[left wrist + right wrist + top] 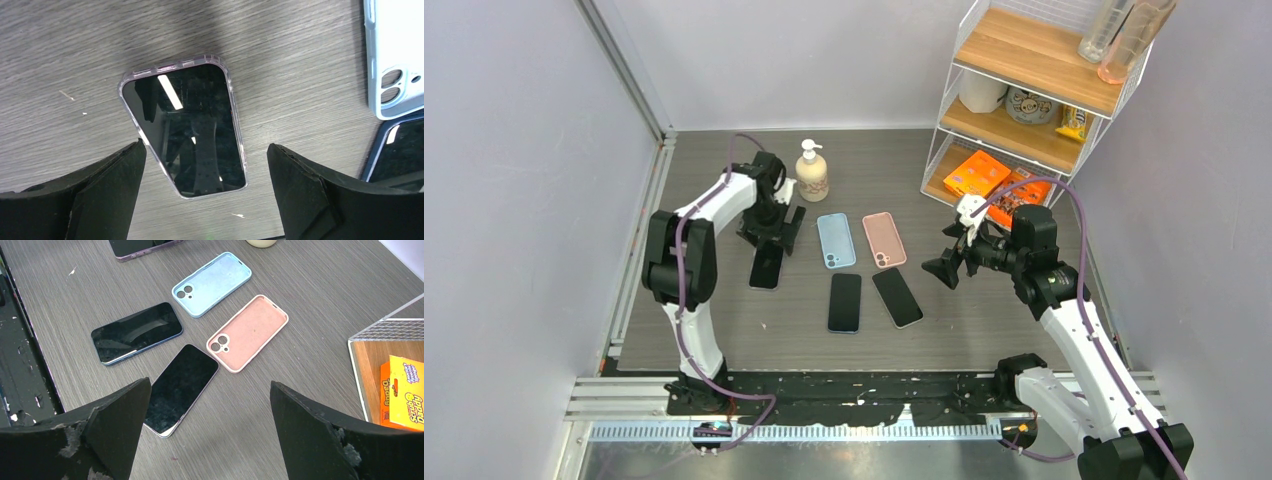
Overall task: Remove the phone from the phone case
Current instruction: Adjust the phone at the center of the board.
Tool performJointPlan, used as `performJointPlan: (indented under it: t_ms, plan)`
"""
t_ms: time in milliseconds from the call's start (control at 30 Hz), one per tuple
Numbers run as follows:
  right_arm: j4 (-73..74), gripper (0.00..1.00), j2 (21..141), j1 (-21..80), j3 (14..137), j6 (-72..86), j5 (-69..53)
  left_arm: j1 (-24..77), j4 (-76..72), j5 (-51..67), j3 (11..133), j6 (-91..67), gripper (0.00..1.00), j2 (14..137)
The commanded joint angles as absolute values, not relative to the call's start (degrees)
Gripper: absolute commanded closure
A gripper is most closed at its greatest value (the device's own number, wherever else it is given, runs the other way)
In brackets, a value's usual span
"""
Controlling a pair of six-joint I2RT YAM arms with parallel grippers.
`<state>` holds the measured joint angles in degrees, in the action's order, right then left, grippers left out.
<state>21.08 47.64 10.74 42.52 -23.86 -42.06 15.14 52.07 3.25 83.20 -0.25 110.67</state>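
Two arms (714, 205) (1079, 325) flank three phones (766, 267) (845, 302) (897, 296) (one clear-cased) and two empty cases (836, 240) (884, 239).

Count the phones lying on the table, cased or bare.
3. The phone in a clear case lies leftmost; the dark blue phone lies nearer the arms than the blue case; the third phone lies right of it, by the pink case. None looks hidden.

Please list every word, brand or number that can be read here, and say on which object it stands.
"Scrub Daddy": printed sideways on the orange box in the wire shelf.
Soap bottle: label too small to read.
Yellow packet: print too blurred to read.
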Motion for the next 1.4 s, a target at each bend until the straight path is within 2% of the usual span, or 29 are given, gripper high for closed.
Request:
performJointPlan:
  t_ms: [0,333,733,900,1067,1267,1367]
  plan:
    - [20.08,0.05,47.69,10.55,42.81,-24.26,-42.27,14.06,51.10,5.75,83.08,-3.81,0.00,110.03]
    - [20.03,0.04,47.67,10.55,42.86,-24.36,-42.39,12.59,52.78,7.04,83.36,-5.35,0.01,110.81]
    - [20.09,0.04,47.45,10.56,42.76,-24.46,-42.23,10.66,60.60,5.98,92.64,-7.95,0.01,117.14]
    - [20.05,0.04,47.34,10.56,42.69,-24.55,-42.11,10.29,58.26,5.13,90.97,-8.12,0.01,114.35]
    - [20.05,0.04,47.77,10.52,42.79,-24.53,-42.17,10.07,56.53,0.68,91.35,-5.50,0.01,111.80]
    - [19.98,0.05,47.31,10.55,42.54,-24.68,-42.18,7.28,50.11,-15.91,91.94,6.67,0.00,110.20]
    - [19.97,0.04,47.46,10.54,42.58,-24.61,-42.34,5.03,48.98,-19.67,92.63,11.85,0.01,111.83]
